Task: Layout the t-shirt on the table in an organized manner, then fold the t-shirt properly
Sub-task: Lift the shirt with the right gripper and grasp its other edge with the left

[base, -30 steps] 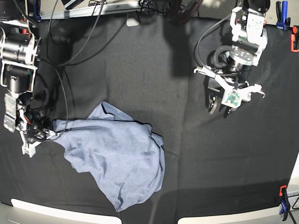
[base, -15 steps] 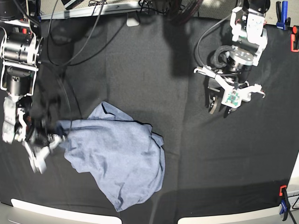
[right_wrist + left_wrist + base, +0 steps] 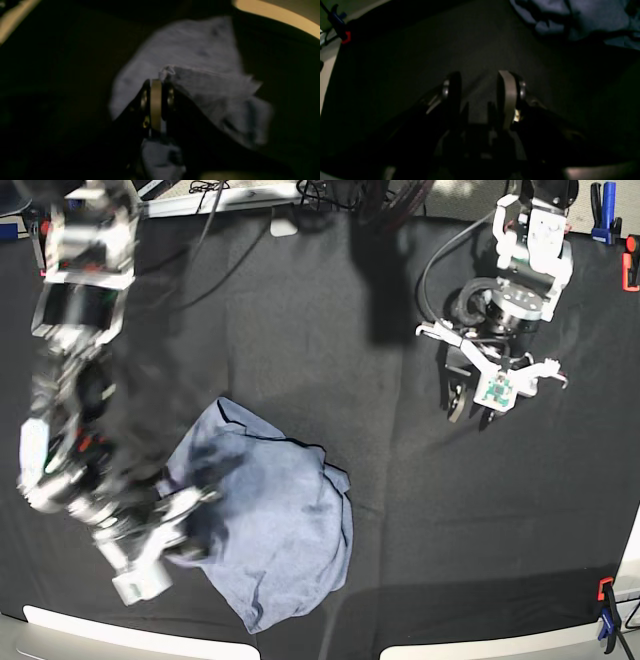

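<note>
- In the right wrist view, the right gripper [image 3: 156, 86] sits at the frame's centre with its two dark fingers pressed together on a bunched edge of the light heathered blue-grey cotton t-shirt [image 3: 197, 75]; cloth also shows below the fingers at the bottom centre.
- Beyond those fingers the shirt spreads towards the upper right of that frame, blurred, over the table of wrinkled black cloth [image 3: 57, 75].
- In the left wrist view, the left gripper [image 3: 480, 87] stands at the centre with a clear gap between its dark finger and its pale one, and only black table cloth shows in the gap.
- Farther off in that view, the shirt fills the upper right corner, well apart from the left gripper.
- A red and blue clamp [image 3: 341, 32] sits at the table's edge in the upper left of the same view.
- In the base view, the right gripper [image 3: 175, 515] appears blurred at the lower left, over the left side of the crumpled shirt [image 3: 290, 530], which lies in a heap at the lower centre-left of the table [image 3: 300, 340].
- The left gripper [image 3: 475, 405] hangs over bare black cloth at the upper right, holding nothing.
- Black cables [image 3: 190, 240] trail across the upper left of the table.
- Another red and blue clamp [image 3: 606, 605] sits at the lower right edge.
</note>
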